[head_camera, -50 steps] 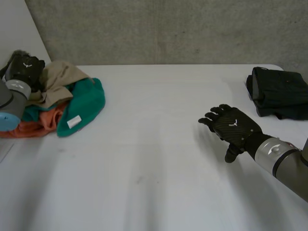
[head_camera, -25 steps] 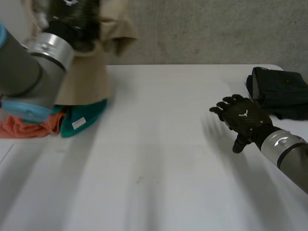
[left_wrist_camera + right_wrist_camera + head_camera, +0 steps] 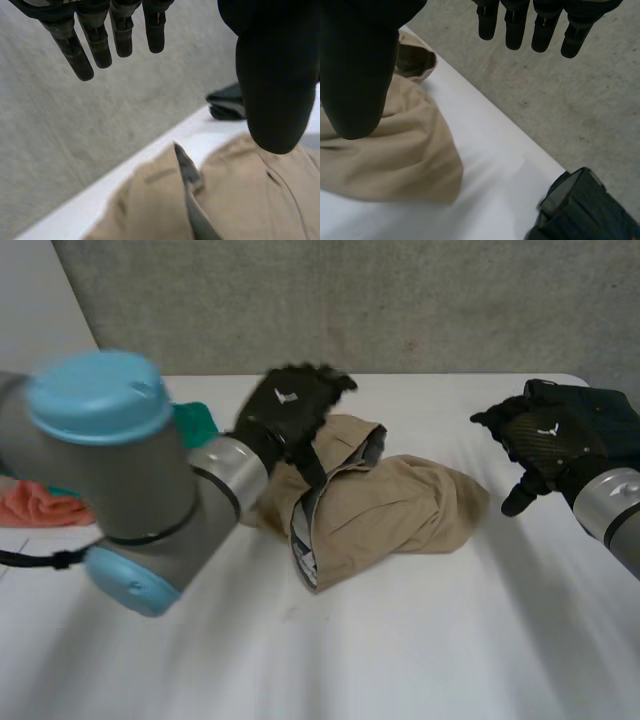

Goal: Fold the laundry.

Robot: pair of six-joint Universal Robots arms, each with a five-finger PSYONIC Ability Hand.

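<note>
A crumpled tan garment (image 3: 400, 505) lies in the middle of the white table (image 3: 420, 640), its grey lining showing along one opening. My left hand (image 3: 290, 405) hovers over the garment's left end, open, fingers straight and holding nothing. In the left wrist view that hand's fingers (image 3: 97, 45) and thumb are spread above the tan cloth (image 3: 150, 200). My right hand (image 3: 540, 440) is open just right of the garment, in front of the dark folded stack. Its wrist view shows the thumb (image 3: 355, 65) apart from the tan garment (image 3: 385, 160).
A dark folded stack of clothes (image 3: 600, 410) sits at the table's far right corner (image 3: 585, 210). At the left, behind my left arm, lie a teal piece (image 3: 195, 420) and an orange piece (image 3: 35, 505) of the laundry pile. A concrete wall stands behind the table.
My left arm lifted the tan garment off the pile, swung it to the table's middle and let it go. My right hand drew back towards the dark stack.
</note>
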